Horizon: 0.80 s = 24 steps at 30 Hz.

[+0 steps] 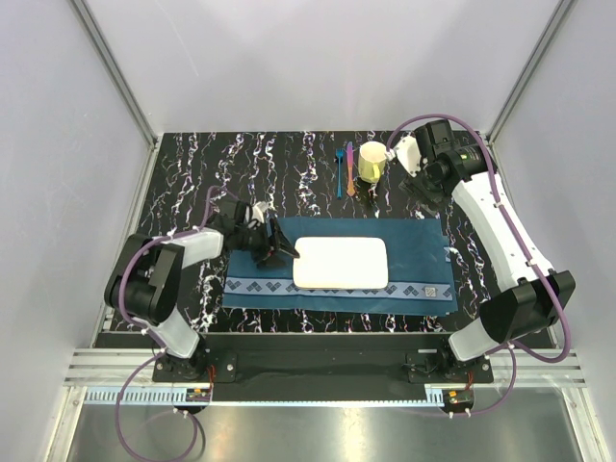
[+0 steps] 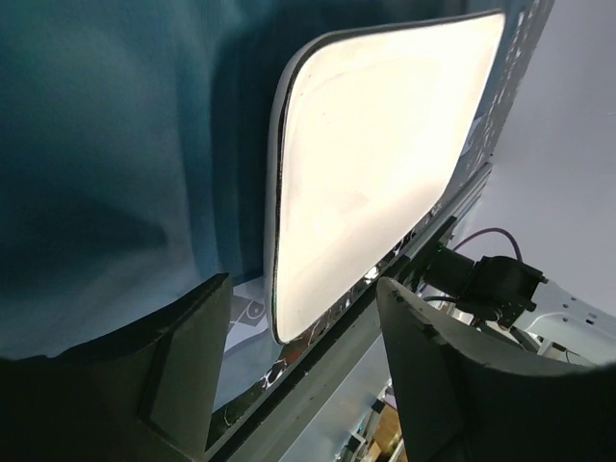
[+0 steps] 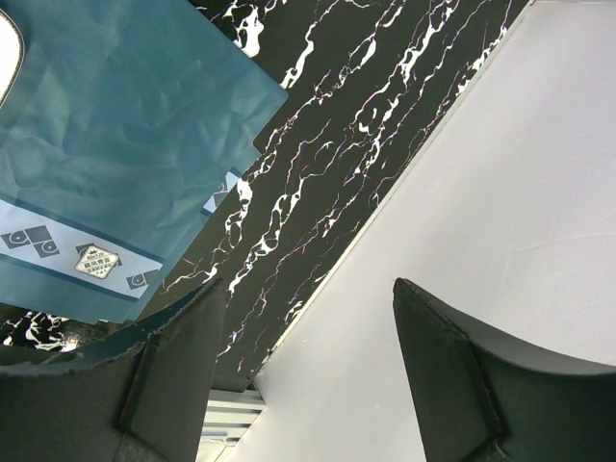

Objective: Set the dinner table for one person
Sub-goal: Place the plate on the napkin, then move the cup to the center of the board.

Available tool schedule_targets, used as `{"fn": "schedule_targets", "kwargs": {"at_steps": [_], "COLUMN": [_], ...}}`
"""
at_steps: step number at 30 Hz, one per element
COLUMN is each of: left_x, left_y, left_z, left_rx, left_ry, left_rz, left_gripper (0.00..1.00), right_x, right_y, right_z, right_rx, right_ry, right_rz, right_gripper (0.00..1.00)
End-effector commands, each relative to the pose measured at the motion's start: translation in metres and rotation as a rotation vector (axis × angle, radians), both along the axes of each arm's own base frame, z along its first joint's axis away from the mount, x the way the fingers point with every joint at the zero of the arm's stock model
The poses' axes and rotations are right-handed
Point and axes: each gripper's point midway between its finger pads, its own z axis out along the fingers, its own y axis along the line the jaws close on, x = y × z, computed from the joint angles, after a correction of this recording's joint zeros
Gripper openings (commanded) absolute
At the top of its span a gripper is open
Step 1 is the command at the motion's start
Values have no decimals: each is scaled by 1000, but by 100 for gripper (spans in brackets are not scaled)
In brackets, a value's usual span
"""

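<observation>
Placemat [image 3: 115, 144], teal and creased, lies on the table [image 3: 385, 96]; a patterned band runs along its lower edge. Right of the placemat, the table meets a white wall [image 3: 500, 241]. Below the placemat, the gripper [image 3: 303, 289] stands with fingers apart, holding nothing.

3 plain pale grey walls enclose the black, white-veined table [image 1: 289, 173]: back wall [image 1: 318, 58], left wall [image 1: 48, 144], right wall [image 1: 577, 125]. An aluminium post runs up each rear corner: left post [image 1: 115, 72], right post [image 1: 525, 67]. Horizontal aluminium rails [image 1: 106, 361] cross the near edge. Nearer still lies a grey metal surface [image 1: 318, 433]. Lighting is even and diffuse.
</observation>
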Motion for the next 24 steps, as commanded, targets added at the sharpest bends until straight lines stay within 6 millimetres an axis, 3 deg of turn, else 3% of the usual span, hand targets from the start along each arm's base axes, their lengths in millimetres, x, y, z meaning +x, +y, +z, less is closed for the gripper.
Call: {"fn": "schedule_targets", "kwargs": {"at_steps": [1, 2, 5, 8, 11, 12, 17, 24], "left_x": [11, 11, 39, 65, 85, 89, 98, 92], "left_y": [6, 10, 22, 36, 50, 54, 77, 113], "left_z": [32, 33, 44, 41, 30, 20, 2, -26], "left_rx": [-44, -35, 42, 189, 332, 369, 545, 754], "left_ry": [-94, -90, -174, -259, -293, -277, -271, -210], "left_rz": [-32, -34, -33, -53, -76, -87, -177, -265], "left_gripper": [67, 68, 69, 70, 27, 1, 0, 0], "right_x": [5, 6, 7, 9, 13, 14, 23, 26], "right_y": [2, 3, 3, 3, 5, 5, 6, 6], "right_z": [15, 15, 18, 20, 25, 27, 40, 48], "right_rx": [4, 3, 9, 6, 8, 10, 2, 2], "right_ry": [-64, -63, -71, -75, -89, -95, -127, -150], "right_rz": [6, 8, 9, 13, 16, 19, 26, 25], "right_gripper": [78, 78, 78, 78, 78, 78, 78, 78]}}
